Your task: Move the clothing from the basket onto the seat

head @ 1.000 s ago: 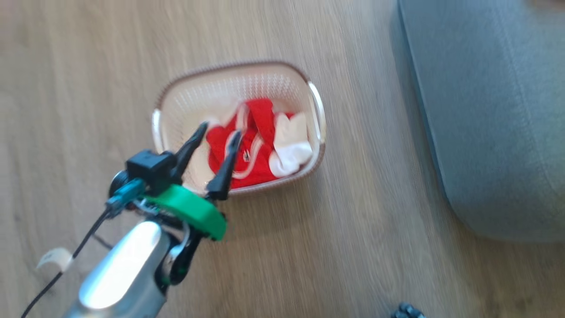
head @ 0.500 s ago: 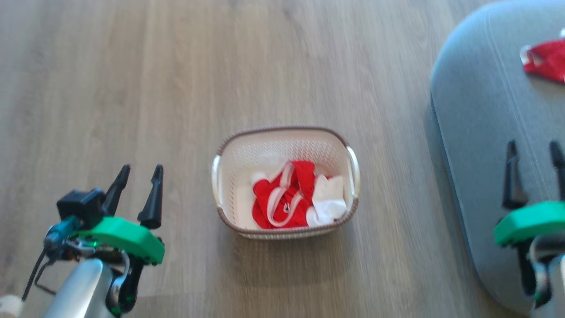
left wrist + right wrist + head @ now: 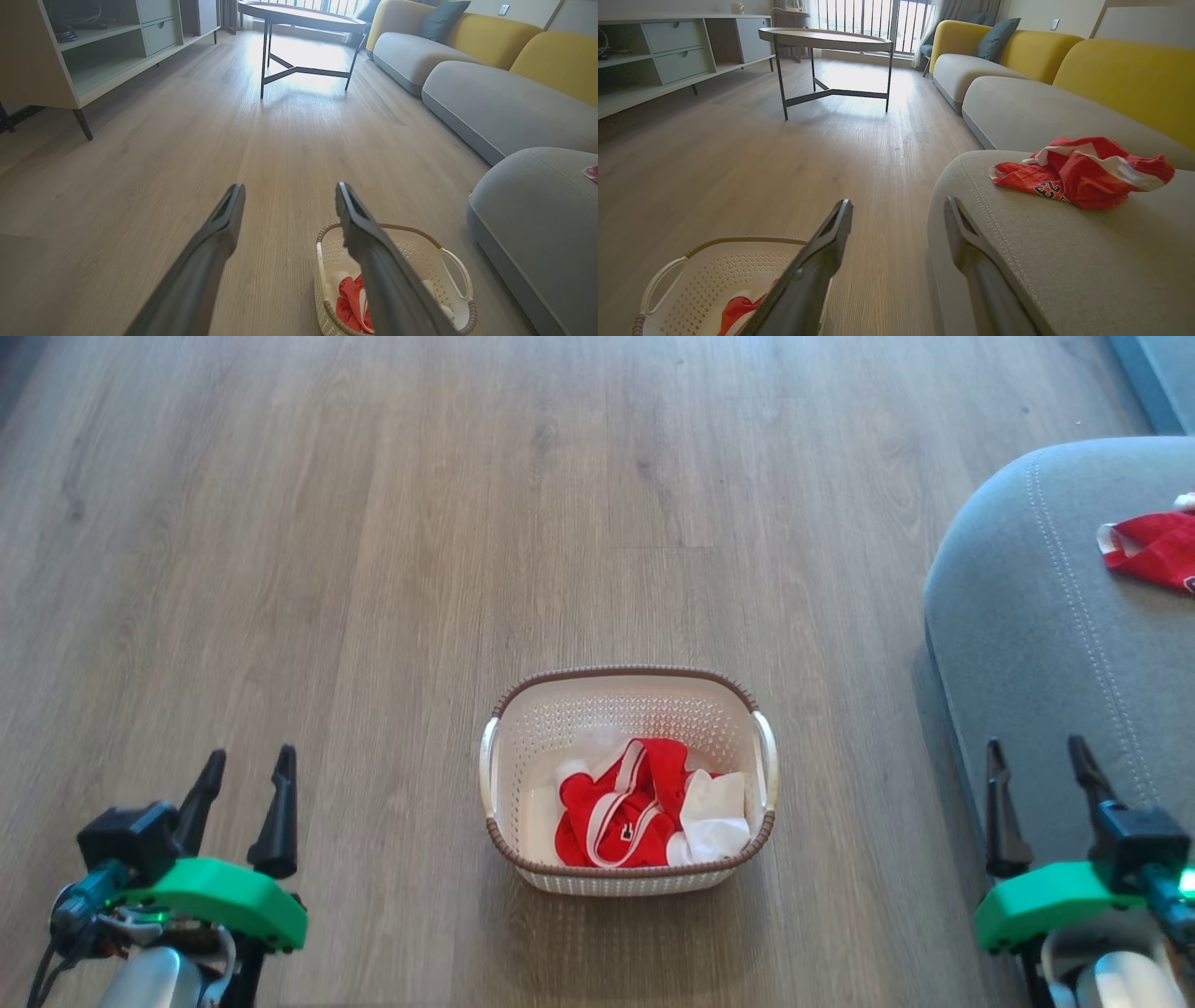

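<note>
The cream basket point(image 3: 625, 705) stands on the wood floor at the centre of the head view, with red clothing point(image 3: 616, 807) and a white cloth point(image 3: 714, 817) bunched inside. One red garment point(image 3: 1153, 549) lies on the grey-blue seat point(image 3: 1027, 616) at the right. My left gripper point(image 3: 247, 767) hangs open at the lower left, well clear of the basket. Open too, my right gripper point(image 3: 1036, 756) hovers over the seat's near edge. The left wrist view has the basket point(image 3: 444, 254) low and right of my left gripper point(image 3: 289, 198). The right wrist view shows the garment point(image 3: 1078, 170) on the seat point(image 3: 1064, 261) and the basket point(image 3: 714, 266).
Bare wood floor point(image 3: 373, 523) surrounds the basket. Farther off stand a round metal-legged table point(image 3: 301, 14), a low shelf cabinet point(image 3: 93, 51) on the left, and a long sofa with yellow backs point(image 3: 1120, 74) on the right.
The head camera has swung, so the whole picture shifted. My left gripper, which was over the basket's clothing, now sits low at the left away from the basket. The right gripper has come into view.
</note>
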### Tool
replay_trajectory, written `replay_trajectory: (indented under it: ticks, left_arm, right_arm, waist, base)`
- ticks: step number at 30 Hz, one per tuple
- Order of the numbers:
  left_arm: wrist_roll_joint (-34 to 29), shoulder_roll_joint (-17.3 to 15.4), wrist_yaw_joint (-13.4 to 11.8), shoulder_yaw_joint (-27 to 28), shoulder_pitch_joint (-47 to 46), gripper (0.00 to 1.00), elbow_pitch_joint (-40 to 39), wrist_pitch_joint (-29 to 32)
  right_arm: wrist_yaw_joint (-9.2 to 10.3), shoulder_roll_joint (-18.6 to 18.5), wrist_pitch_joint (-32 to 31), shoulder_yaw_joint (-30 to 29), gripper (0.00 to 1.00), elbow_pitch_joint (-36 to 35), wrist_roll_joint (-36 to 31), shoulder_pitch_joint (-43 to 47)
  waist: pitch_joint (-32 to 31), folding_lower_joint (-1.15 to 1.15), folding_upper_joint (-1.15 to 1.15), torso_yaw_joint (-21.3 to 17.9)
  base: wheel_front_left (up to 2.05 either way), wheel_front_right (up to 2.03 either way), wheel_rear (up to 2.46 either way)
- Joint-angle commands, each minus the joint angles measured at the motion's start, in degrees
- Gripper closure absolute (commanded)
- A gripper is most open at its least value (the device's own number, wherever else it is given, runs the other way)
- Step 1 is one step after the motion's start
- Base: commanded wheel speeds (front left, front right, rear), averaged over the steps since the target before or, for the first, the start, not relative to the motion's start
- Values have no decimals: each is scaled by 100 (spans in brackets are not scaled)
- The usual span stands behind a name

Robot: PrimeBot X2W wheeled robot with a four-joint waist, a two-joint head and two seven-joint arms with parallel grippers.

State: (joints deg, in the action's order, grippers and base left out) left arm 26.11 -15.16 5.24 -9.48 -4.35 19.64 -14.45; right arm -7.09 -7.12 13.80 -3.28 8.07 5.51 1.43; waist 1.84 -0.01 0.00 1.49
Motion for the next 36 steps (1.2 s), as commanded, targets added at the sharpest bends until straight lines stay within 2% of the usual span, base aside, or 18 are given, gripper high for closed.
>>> replay_trajectory:
  ticks: [1, 12, 23, 36]
  left_arm:
    - [-81, -43, 38, 314, -212, 0, -146, -54]
    - [-378, 187, 174, 684, -253, 0, -115, -54]
    - [-474, 324, 218, 573, -455, 0, -112, -54]
    - [-387, 287, 224, 421, -558, 0, -78, -54]
  right_arm:
    - [-40, -22, 90, 138, 0, -108, -67, -92]
    - [-40, 188, 118, 188, 0, 48, -208, -246]
    - [-40, 262, 119, 232, 0, 89, -223, -358]
    - [-40, 310, 119, 252, 0, 130, -189, -343]
  waist:
    - [-11, 1, 0, -20]
    - [80, 1, 0, -160]
    - [176, 1, 0, -271]
    - [163, 1, 0, -520]
  base:
    - [0, 0, 0]
    - [0, 0, 0]
    - [0, 0, 0]
    - [0, 0, 0]
